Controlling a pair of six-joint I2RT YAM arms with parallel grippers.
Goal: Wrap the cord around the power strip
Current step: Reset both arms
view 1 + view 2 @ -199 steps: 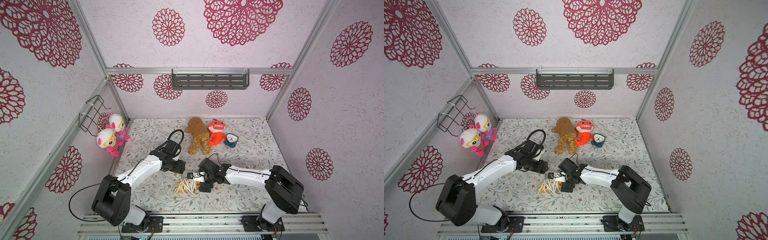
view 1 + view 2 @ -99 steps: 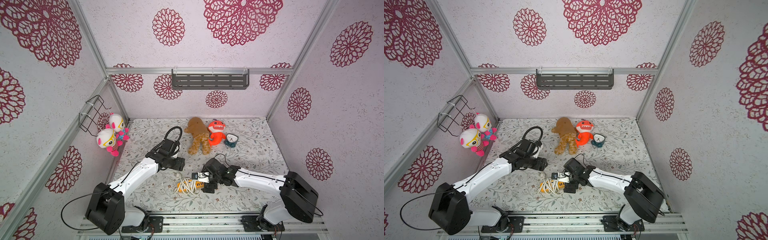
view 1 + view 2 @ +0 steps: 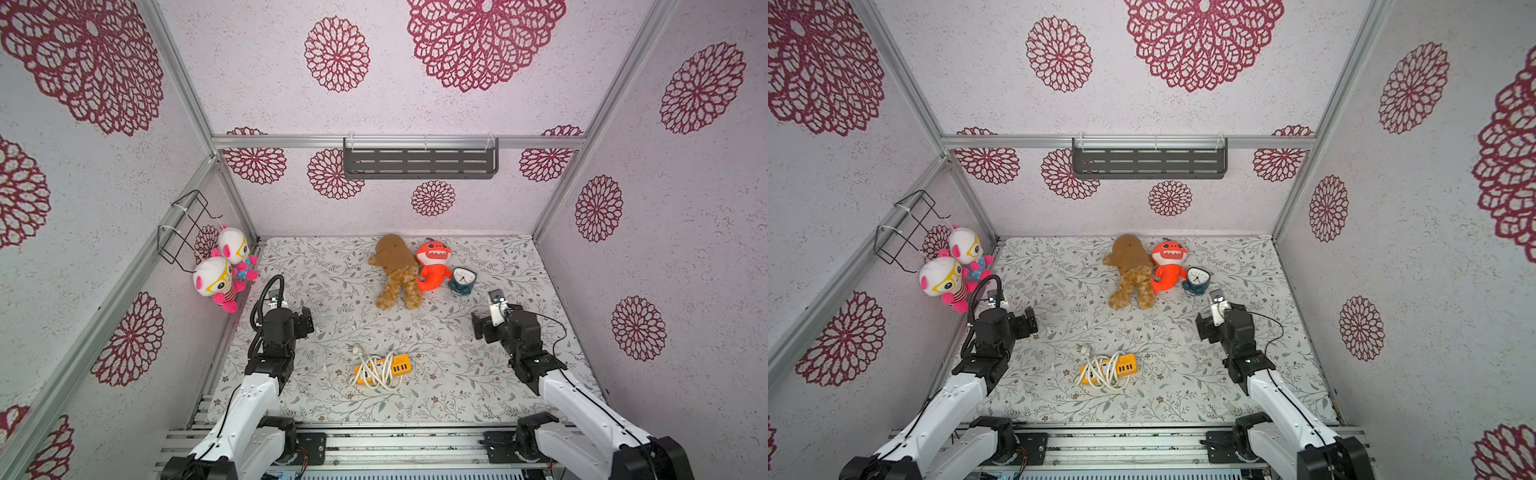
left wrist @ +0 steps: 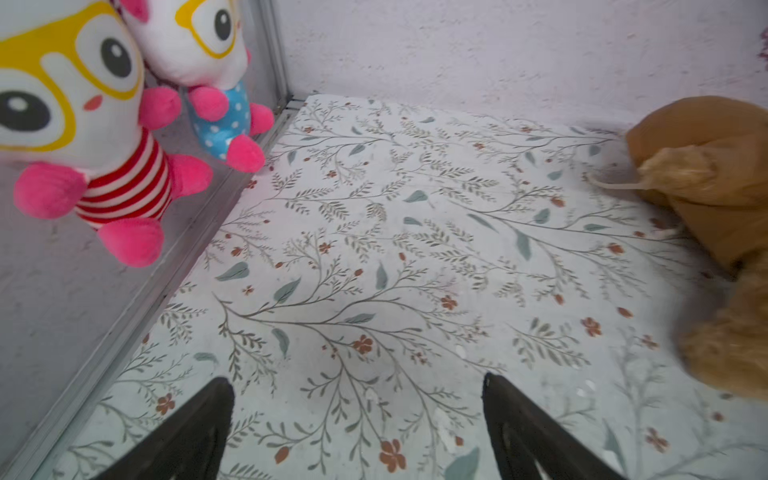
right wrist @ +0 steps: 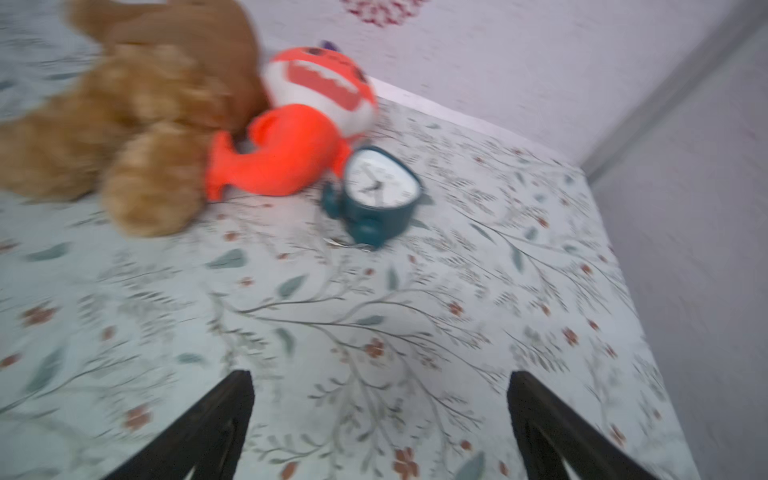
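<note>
We read no text, brand or number in any view. The clock (image 5: pixel 380 183) has dial marks too blurred to make out; the power strip (image 3: pixel 402 367) shows too small to tell any label.

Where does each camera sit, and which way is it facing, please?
Top views: high over the robot's base, looking down into the booth; both show the left arm, right arm and, between them, the power strip with the cord looped over it.
Left wrist: on the left arm, facing the pink dolls in the far left corner; its open left fingers show.
Right wrist: on the right arm, facing the clock and orange plush; its open right fingers show.
Shared: both wrist views catch the brown plush.
</note>
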